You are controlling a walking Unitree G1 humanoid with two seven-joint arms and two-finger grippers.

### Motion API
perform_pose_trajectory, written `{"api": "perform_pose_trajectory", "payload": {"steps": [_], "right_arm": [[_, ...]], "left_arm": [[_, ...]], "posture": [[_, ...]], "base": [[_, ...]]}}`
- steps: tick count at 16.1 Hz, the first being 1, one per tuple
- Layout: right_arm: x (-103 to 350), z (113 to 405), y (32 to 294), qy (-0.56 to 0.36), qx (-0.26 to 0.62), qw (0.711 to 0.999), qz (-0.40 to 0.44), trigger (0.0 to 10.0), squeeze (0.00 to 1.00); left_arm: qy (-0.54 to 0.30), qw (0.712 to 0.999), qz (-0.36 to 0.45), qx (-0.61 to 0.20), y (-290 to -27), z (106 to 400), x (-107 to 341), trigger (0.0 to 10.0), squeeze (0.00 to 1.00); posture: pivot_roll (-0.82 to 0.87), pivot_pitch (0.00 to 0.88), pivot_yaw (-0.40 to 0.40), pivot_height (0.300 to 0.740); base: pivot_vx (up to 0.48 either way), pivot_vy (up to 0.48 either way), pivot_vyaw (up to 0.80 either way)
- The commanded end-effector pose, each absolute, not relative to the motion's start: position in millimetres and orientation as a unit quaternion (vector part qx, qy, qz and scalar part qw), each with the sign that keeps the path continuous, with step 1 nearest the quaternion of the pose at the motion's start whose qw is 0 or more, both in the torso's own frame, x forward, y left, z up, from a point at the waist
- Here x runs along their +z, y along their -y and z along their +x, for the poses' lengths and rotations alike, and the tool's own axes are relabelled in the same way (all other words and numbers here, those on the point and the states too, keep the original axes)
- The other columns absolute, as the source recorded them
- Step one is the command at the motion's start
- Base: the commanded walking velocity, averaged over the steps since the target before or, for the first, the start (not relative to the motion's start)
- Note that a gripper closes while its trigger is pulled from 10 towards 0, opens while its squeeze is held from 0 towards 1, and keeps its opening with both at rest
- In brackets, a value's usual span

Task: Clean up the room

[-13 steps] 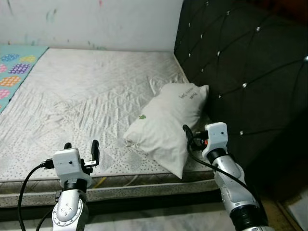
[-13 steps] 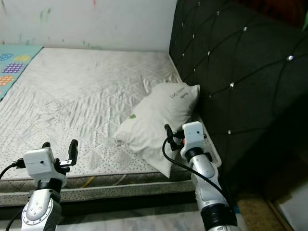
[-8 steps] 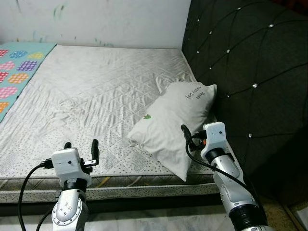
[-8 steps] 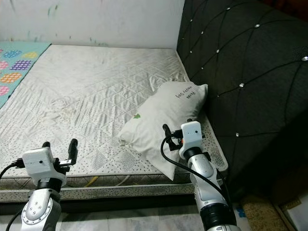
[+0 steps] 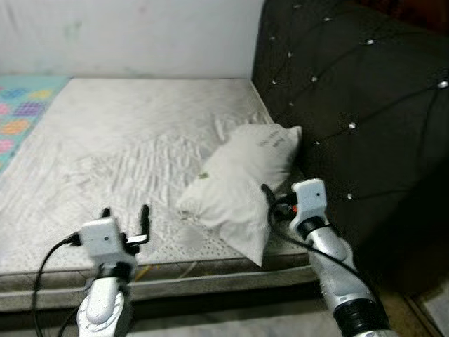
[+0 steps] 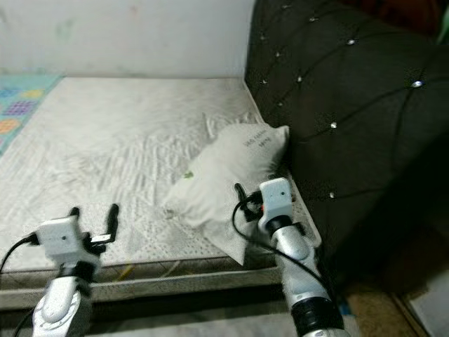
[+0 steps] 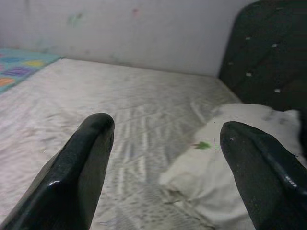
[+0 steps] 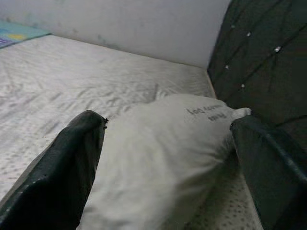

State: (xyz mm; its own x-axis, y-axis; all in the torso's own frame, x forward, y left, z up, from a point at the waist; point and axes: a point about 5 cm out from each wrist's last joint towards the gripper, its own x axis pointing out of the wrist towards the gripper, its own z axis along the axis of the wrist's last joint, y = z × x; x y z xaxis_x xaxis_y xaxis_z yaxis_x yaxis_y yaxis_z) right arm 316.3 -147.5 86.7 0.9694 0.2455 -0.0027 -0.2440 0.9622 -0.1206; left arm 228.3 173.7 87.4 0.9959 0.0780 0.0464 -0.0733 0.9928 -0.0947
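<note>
A white pillow is seen lying on the bare quilted mattress, pushed toward the dark tufted headboard on the robot's right. Its long axis is set on a slant: the far end, with a line of dark printed text, is pressed up near the headboard, while the near end hangs close to the mattress's front edge. A small green mark is made out on its upper face.

The right end effector is held just beside the pillow's near end, fingers spread apart and nothing gripped. In the right wrist view the pillow is framed squarely between the two black fingers, so the pillow is found directly ahead of that end effector, along its line of reach.

The left end effector is also held released and empty, high over the mattress's front edge, well apart from the pillow. From its wrist view the pillow is seen off to one side, lying toward the headboard.

The right arm is judged clearly the nearer one. A short forward push and a closing of the fingers on the near end would likely be called for; soft stuffing may be expected to bunch and sag when lifted. A colourful patterned mat is noted at the far left edge of the bed.
</note>
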Motion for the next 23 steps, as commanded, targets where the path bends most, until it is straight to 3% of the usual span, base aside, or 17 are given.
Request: {"api": "perform_pose_trajectory", "payload": {"steps": [1, 14, 19, 23], "right_arm": [[93.1, 318.9, 142.8, 0.019, 0.13, 0.989, -0.062, 10.0, 0.0], [93.9, 320.1, 145.4, 0.022, 0.127, 0.989, -0.072, 10.0, 0.0], [93.7, 320.9, 145.8, 0.021, 0.126, 0.989, -0.074, 10.0, 0.0], [93.8, 322.0, 145.7, 0.021, 0.126, 0.989, -0.075, 10.0, 0.0]], "left_arm": [[0.035, 0.998, -0.045, 0.041, -176.8, 228.3, 91.3, 10.0, 0.0], [0.028, 0.998, -0.046, 0.04, -174.6, 229.6, 90.0, 10.0, 0.0], [0.025, 0.997, -0.04, 0.06, -176.7, 230.4, 88.7, 10.0, 0.0], [0.022, 0.997, -0.036, 0.061, -176.5, 231.4, 88.3, 10.0, 0.0]], "posture": [[-0.03, 0.0, -0.045, 0.74], [-0.03, 0.0, -0.04, 0.74], [-0.03, 0.0, -0.042, 0.74], [-0.03, 0.0, -0.043, 0.74]], "base": [[0.304, 0.0, 0.0], [0.342, 0.0, 0.0], [0.0, 0.0, 0.0], [0.0, 0.0, -0.72]]}}
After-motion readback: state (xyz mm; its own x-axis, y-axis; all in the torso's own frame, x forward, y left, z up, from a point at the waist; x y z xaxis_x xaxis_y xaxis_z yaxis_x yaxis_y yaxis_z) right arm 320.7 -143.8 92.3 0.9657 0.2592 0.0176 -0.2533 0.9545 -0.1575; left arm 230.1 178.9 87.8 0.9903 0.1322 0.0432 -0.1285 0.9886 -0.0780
